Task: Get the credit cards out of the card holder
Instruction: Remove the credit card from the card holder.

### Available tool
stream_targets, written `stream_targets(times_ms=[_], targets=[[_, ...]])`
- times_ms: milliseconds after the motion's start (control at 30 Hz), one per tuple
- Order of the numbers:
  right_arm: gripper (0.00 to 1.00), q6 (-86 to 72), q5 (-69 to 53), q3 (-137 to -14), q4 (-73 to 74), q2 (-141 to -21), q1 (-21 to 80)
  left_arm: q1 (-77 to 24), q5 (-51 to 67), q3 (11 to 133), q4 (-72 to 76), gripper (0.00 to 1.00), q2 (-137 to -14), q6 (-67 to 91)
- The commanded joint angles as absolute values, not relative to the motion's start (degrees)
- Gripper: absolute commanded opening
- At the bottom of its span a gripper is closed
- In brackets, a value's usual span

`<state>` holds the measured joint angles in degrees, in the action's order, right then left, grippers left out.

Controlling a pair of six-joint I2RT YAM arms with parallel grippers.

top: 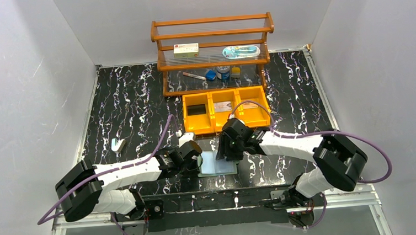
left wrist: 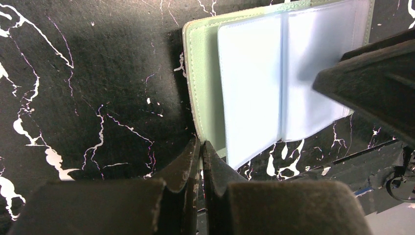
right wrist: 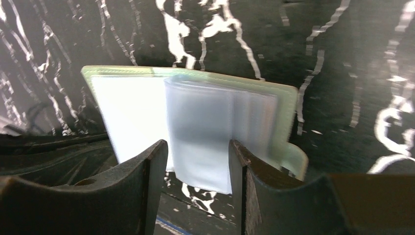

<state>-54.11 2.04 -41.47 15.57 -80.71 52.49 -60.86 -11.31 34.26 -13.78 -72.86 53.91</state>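
Near edge of the table: my left pincer [left wrist: 201, 144] is pressed together with the edge of the green cover between its tips, at the near corner of the card holder [left wrist: 200, 73]. I cannot tell whether it bears down on the green cover. My right pincer [right wrist: 198, 144] hangs spread over the same wallet, its jaws either side of the fanned clear sleeves [right wrist: 205, 127], gripping nothing that I can see. The card holder lies open and flat on the black marbled table [left wrist: 98, 73], between my two arms.

The sleeves that show look pale and empty, though the stacked ones could still hide a card. Beyond, the orange bins [top: 227, 128] hold a dark card [top: 197, 109] in the left compartment and a pale card [top: 224, 106] in the middle. The right compartment is partly hidden by my arm. By my reckoning the job is nearly done, with only a last check of the sleeves left.

Farther back stands a wooden shelf [top: 212, 34] against plain white walls [top: 21, 81].
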Motion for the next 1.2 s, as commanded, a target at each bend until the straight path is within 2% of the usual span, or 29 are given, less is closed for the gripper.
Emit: stream_targets(times_ms=[0,233,500,700,733,833,967,1033,1167], targets=[[0.57,-54.92,-5.16,-40.35,8.07,-84.86,52.82,-60.87,-10.86,35.78,-13.57,0.03,-72.8,53.27],[0.56,-56.08,-6.45,-41.64,3.88,-86.28,52.81,-60.88,-10.63,35.8,-13.44,0.03,-73.07,53.22],[0.57,-56.53,-14.99,-41.84,-6.69,-87.46,52.79,-60.91,-10.83,35.45,-13.44,0.03,-72.64,53.44],[0.57,-55.52,-12.84,-44.29,-3.52,-87.64,52.8,-60.83,-11.86,34.95,-14.33,0.06,-71.72,54.16],[0.57,-54.82,-11.31,-45.03,-1.44,-87.48,52.82,-60.89,-12.08,34.83,-14.61,0.08,-71.46,54.34],[0.58,-53.76,-8.49,-45.4,2.54,-87.04,52.74,-60.84,-13.29,34.65,-16.64,0.27,-70.3,54.99],[0.57,-53.52,-12.06,-44.35,-0.74,-87.93,52.73,-60.88,-14.5,34.36,-17.19,0.44,-67.76,55.03],[0.57,-53.51,-13.05,-45.02,-1.6,-88.5,52.73,-60.9,-15.4,34.73,-17.75,0.49,-67.27,54.9],[0.58,-53.77,-15.84,-45.6,-4.66,-89.71,52.73,-60.88,-16.79,35.93,-19.83,0.5,-67.79,54.53]])
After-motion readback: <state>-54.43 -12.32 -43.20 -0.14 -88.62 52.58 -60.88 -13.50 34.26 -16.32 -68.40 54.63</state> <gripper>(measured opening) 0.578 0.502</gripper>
